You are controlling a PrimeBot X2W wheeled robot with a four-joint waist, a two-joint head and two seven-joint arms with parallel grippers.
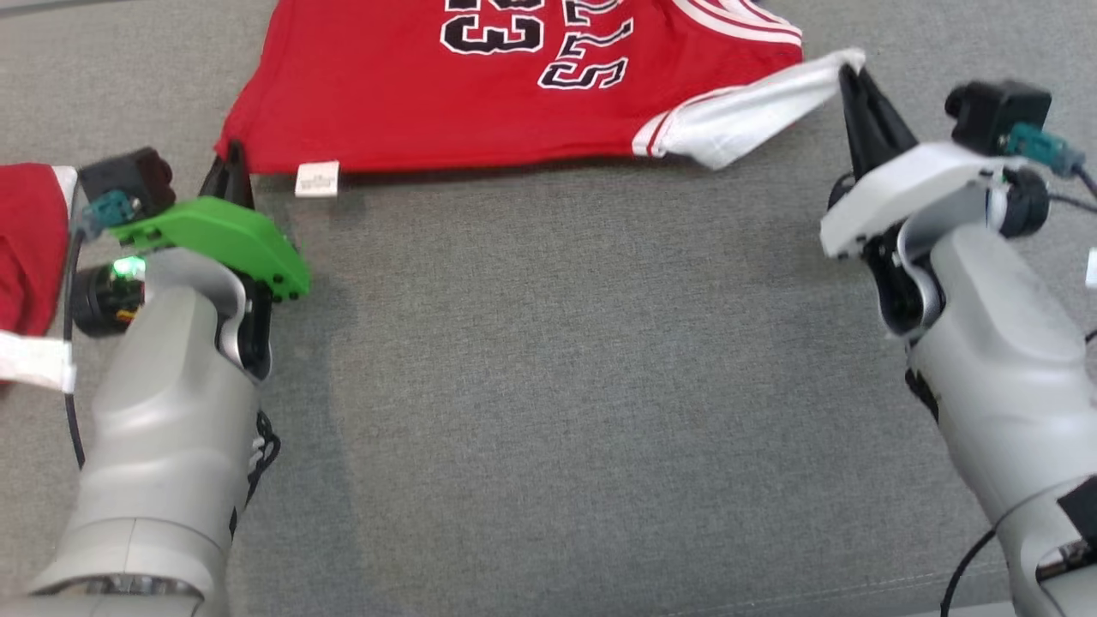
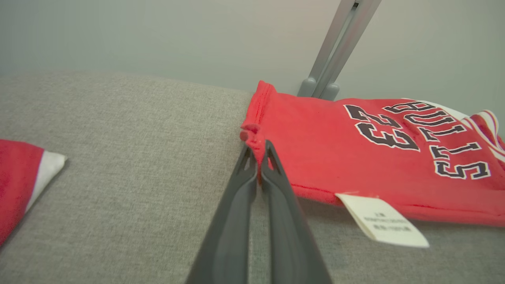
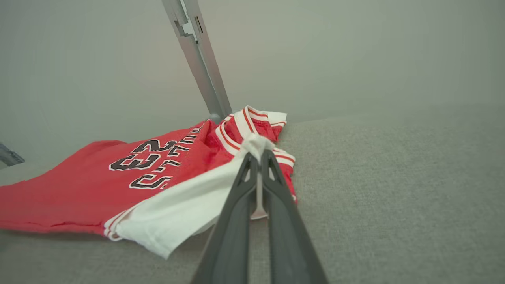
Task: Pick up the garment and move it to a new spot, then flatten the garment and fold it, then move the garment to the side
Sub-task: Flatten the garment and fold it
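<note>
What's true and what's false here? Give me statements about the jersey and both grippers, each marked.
The left gripper is shut on a corner of the red jersey. True.
The right gripper is open. False: it is shut on the white sleeve.
The jersey's number is 23. True.
The care label sits at the collar. False: it sticks out by the left gripper.
Another red garment lies to the robot's left. True.

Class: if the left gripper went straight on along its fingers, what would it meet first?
The red jersey: the left gripper is shut on its corner. Past that, probably only grey surface; depth is unclear.
</note>
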